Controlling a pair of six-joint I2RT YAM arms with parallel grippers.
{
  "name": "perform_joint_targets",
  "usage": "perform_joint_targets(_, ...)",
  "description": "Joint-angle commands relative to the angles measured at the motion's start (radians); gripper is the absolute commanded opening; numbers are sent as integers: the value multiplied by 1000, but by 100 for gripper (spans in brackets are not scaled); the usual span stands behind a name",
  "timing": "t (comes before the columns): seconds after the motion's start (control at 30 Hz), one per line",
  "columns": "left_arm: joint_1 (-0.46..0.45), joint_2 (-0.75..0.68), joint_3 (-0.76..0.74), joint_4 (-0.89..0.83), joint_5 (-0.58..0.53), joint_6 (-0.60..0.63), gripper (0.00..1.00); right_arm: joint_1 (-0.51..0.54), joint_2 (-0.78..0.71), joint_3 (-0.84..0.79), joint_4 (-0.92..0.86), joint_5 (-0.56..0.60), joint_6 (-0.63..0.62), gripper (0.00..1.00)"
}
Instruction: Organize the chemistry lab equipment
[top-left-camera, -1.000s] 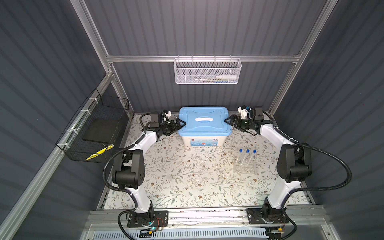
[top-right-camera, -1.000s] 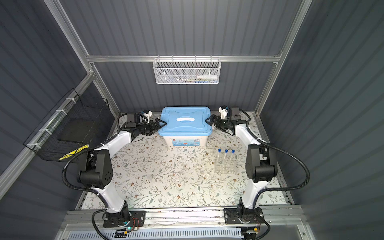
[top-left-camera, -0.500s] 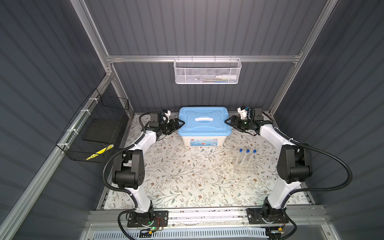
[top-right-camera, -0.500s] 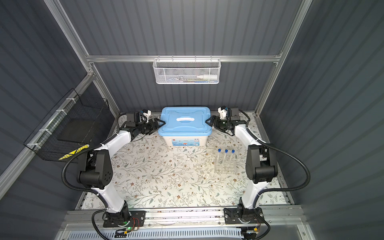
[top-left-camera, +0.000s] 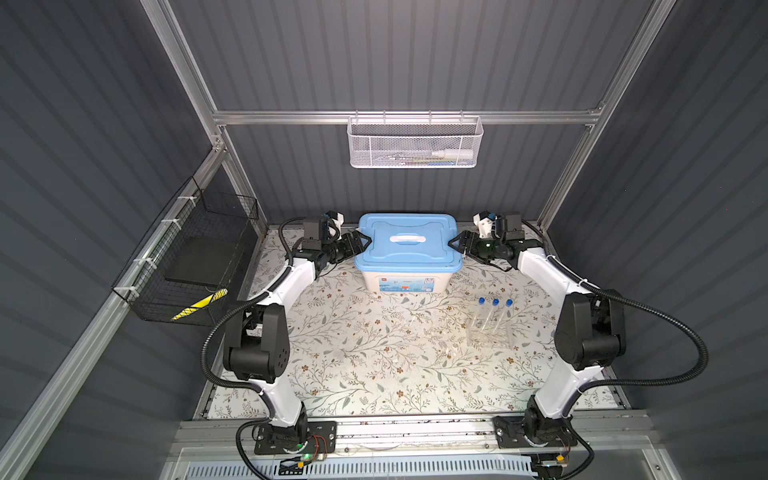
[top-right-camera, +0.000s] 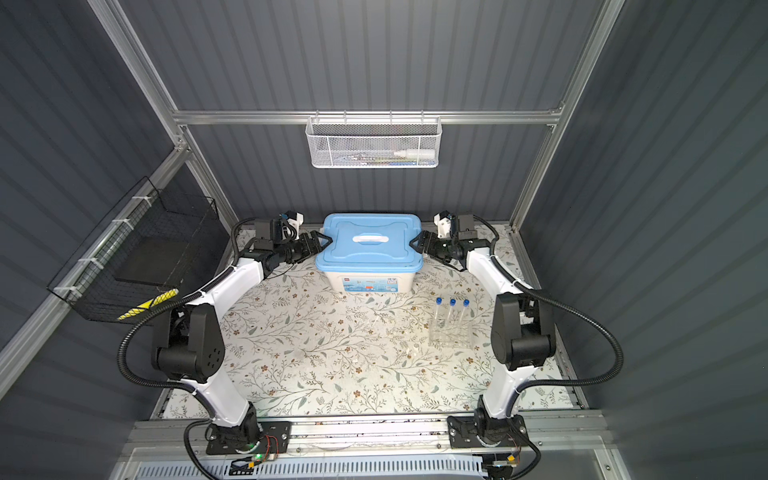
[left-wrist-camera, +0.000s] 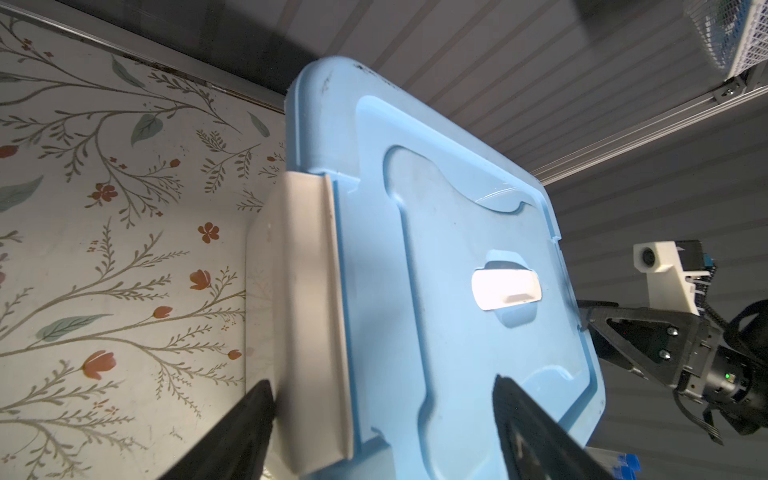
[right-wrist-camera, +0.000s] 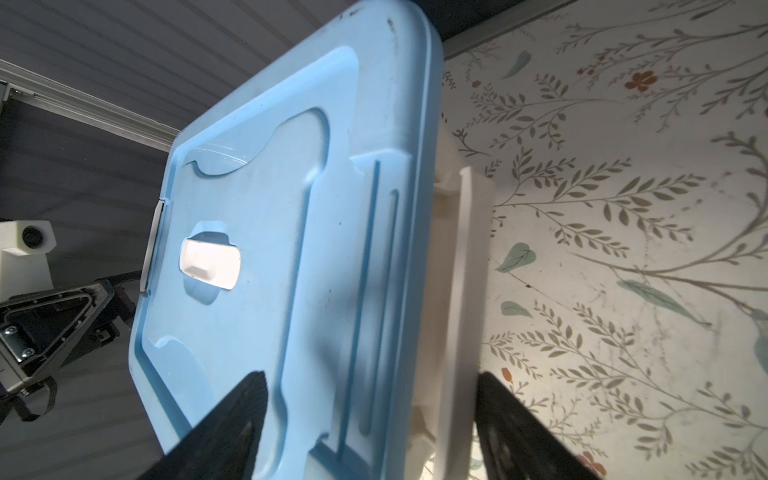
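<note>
A: Both top views: the arms have pressed in on the tub (top-left-camera: 399, 280) at the back of the mat (top-left-camera: 353, 353). The left gripper (top-left-camera: 368, 241) is at one end of its blue lid (top-left-camera: 390, 253), the right gripper (top-left-camera: 451, 244) at the opposite end. Both are about as close as a second ago.

B: And the lab gear?

A: The test tubes (top-right-camera: 452, 318) stand upright in the clear rack (top-right-camera: 451, 336), in front of the right arm and well apart from both grippers. Untouched.

B: Left wrist now. Fingers (left-wrist-camera: 232, 436) are set wide, astride the lid's end and its white latch (left-wrist-camera: 303, 311), a little narrower than before.

A: Gripping?

B: Can't tell. They bracket it, but contact isn't clear.

A: Right wrist, same story: fingers (right-wrist-camera: 519, 436) wide on either side of the lid edge and that end's latch (right-wrist-camera: 467, 291), which looks swung away from the lid.

B: I'd call this the tub-opening step. Sorting the tubes hasn't begun, and the lid should come up evenly from both ends.
</note>
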Motion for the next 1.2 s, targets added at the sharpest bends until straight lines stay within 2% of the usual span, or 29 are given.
perform_joint_targets(0.0, -48, -29, 43, -3, 34, 26, 83, 39, -37, 50, 7, -37, -10, 80)
perform_joint_targets(0.5, -82, -29, 86, -27, -28, 32, 83, 69, -22, 98, -20, -26, -7, 80)
perform_joint_targets(0.7, -81, -58, 86, -57, -75, 52, 85, 67, -50, 92, -37, 5, -31, 83)
perform_joint_targets(0.9, -75, -64, 87, -59, -75, 42, 86, 56, -69, 83, -35, 20, -32, 87)
perform_joint_targets(1.17, -47, -121, 62, -51, -114, 39, 95, 21, -130, 34, -23, 58, -48, 94)
